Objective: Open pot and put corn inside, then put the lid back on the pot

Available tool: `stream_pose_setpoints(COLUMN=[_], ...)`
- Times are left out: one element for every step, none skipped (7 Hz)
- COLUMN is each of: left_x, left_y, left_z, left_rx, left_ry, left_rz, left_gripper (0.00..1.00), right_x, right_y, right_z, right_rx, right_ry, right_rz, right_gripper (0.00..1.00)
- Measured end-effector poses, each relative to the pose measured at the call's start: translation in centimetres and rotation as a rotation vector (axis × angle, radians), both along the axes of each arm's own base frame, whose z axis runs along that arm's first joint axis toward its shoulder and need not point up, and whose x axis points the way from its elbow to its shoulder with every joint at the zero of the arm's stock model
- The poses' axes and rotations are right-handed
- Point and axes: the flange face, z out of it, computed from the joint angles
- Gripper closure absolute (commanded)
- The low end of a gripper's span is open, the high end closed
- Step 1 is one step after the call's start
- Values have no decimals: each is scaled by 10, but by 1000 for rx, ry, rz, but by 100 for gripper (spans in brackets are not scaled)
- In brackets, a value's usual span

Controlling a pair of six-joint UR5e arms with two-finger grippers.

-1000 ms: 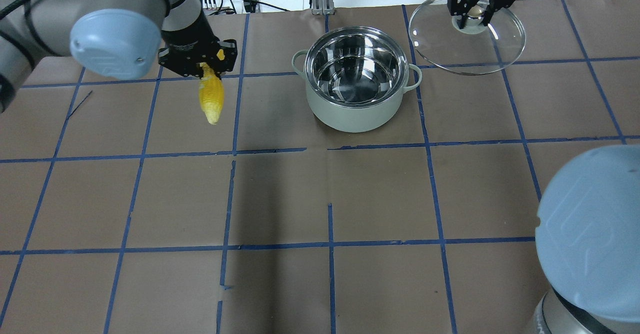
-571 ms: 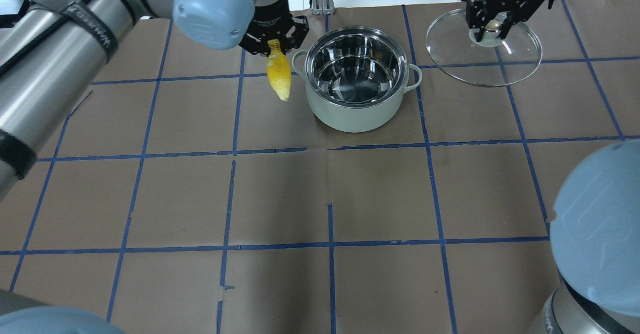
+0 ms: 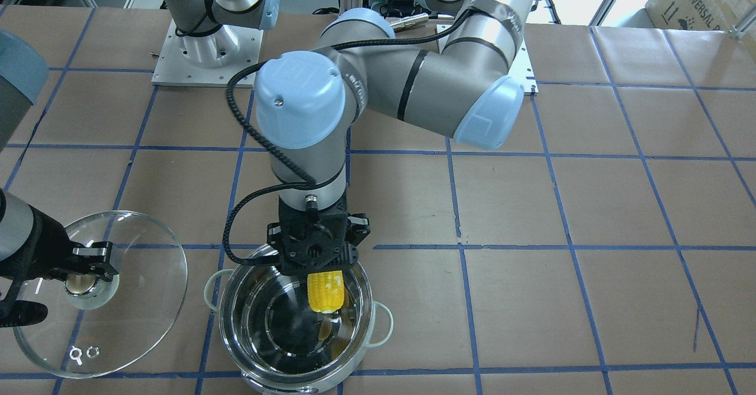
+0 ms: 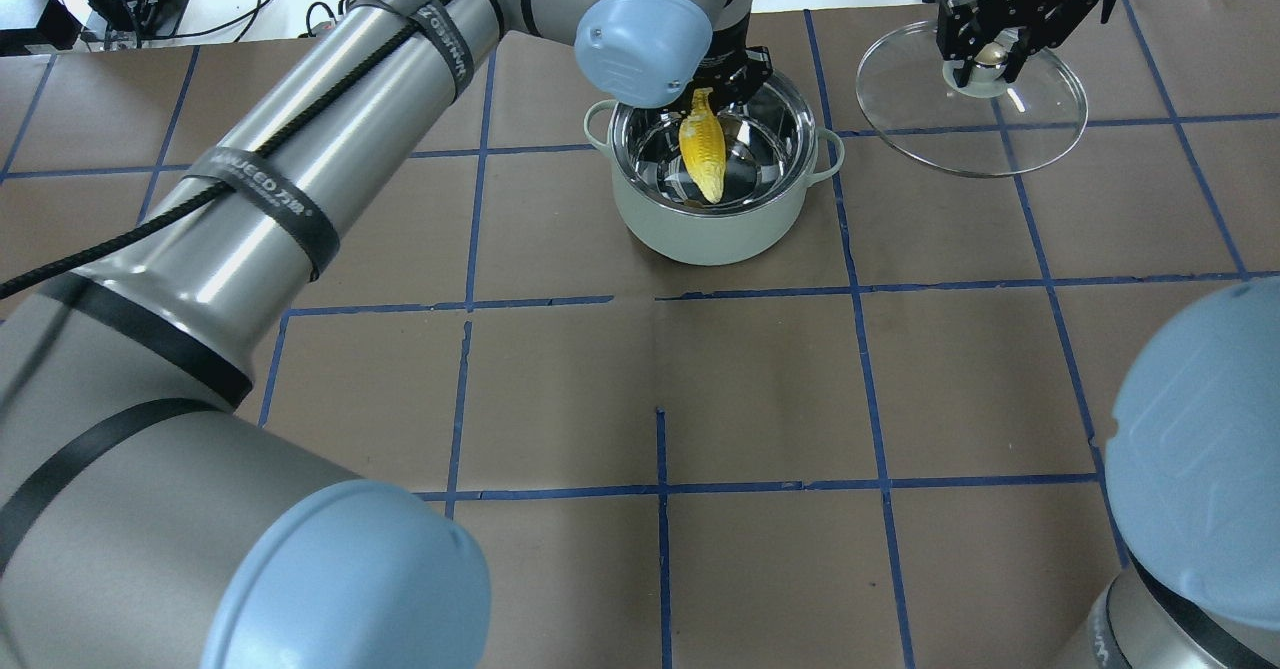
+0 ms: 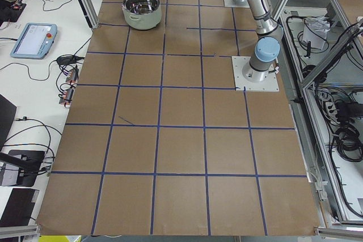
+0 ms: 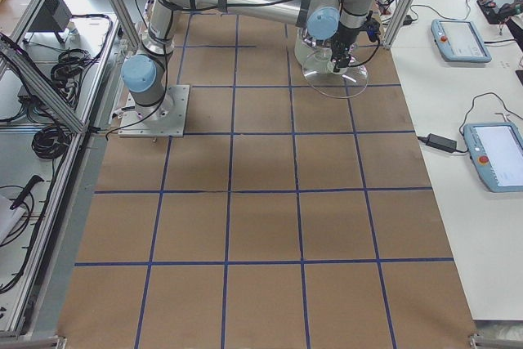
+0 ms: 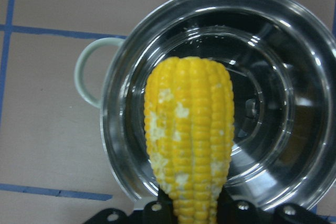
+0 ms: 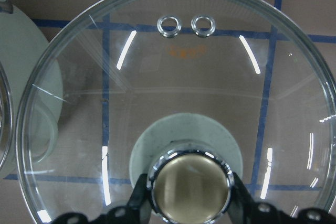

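The steel pot (image 4: 700,239) stands open at the table's far middle. My left gripper (image 4: 703,101) is shut on the thin end of the yellow corn (image 4: 703,154) and holds it over the pot's opening, thick end hanging down into it. In the front view the corn (image 3: 325,291) hangs below the gripper (image 3: 323,269) inside the pot's rim (image 3: 236,324). The left wrist view shows the corn (image 7: 189,140) above the pot's bare bottom (image 7: 278,77). My right gripper (image 4: 985,61) is shut on the knob (image 8: 190,184) of the glass lid (image 4: 1040,129), right of the pot.
The table is brown paper with a blue tape grid. The left arm's long links (image 4: 300,179) stretch across the left half in the overhead view. The lid's edge (image 8: 31,129) lies close to the pot's right handle (image 4: 832,154).
My left gripper has carried the corn right, from beside the pot's left handle to over its opening. The right gripper and the lid have hardly moved.
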Motion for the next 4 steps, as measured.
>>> stream_pose_setpoints(left_x=[-8,-13,-15,-14], left_y=[-4,-9,-14,-17], left_z=[-6,-11,-15,-16], left_rx=[-14,-39,-61,-76], left_ry=[7,18,26,28], left_rz=[-19,-40,-61,-92], left_gripper=[89,68,11,0], right_x=[0,0,0,1], right_y=[0,0,0,0], right_z=[0,1,1,1], right_rx=[-1,-2,-3,-4], right_ry=[-1,-1,-2,-2], right_rz=[-2,-3,-5,-5], right_gripper=[84,84,84,84])
